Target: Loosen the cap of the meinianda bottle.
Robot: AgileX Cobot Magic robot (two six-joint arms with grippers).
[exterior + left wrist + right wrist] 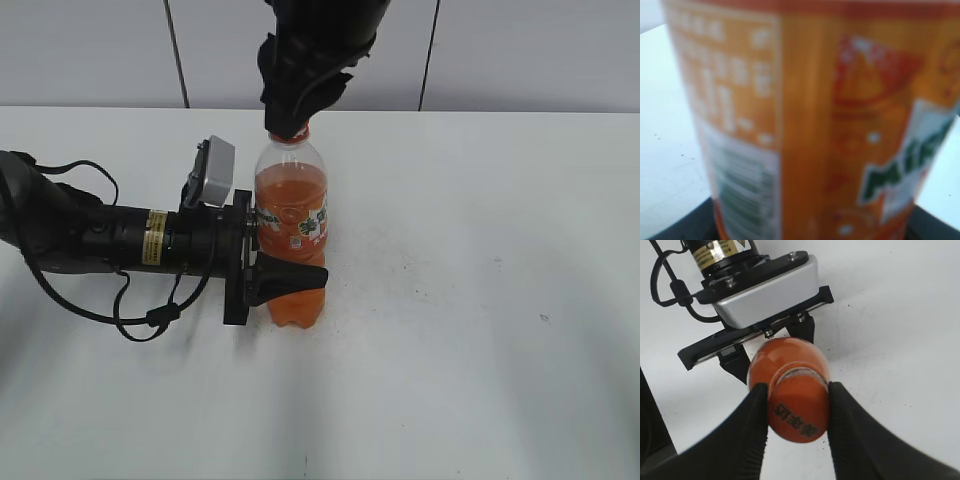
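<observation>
The meinianda bottle (293, 235) stands upright on the white table, full of orange drink, with its label band round the middle. My left gripper (268, 260) comes in from the left and is shut on the bottle's lower body; the left wrist view is filled by the blurred label (830, 125). My right gripper (288, 122) comes down from above and is shut on the orange cap (799, 411), one black finger on each side. The cap's top shows dark printed characters. In the exterior view the cap is mostly hidden by the fingers.
The white table (480, 300) runs all round the bottle, with a white panelled wall behind. The left arm's black body and its cable (130, 300) are held above the table to the left of the bottle.
</observation>
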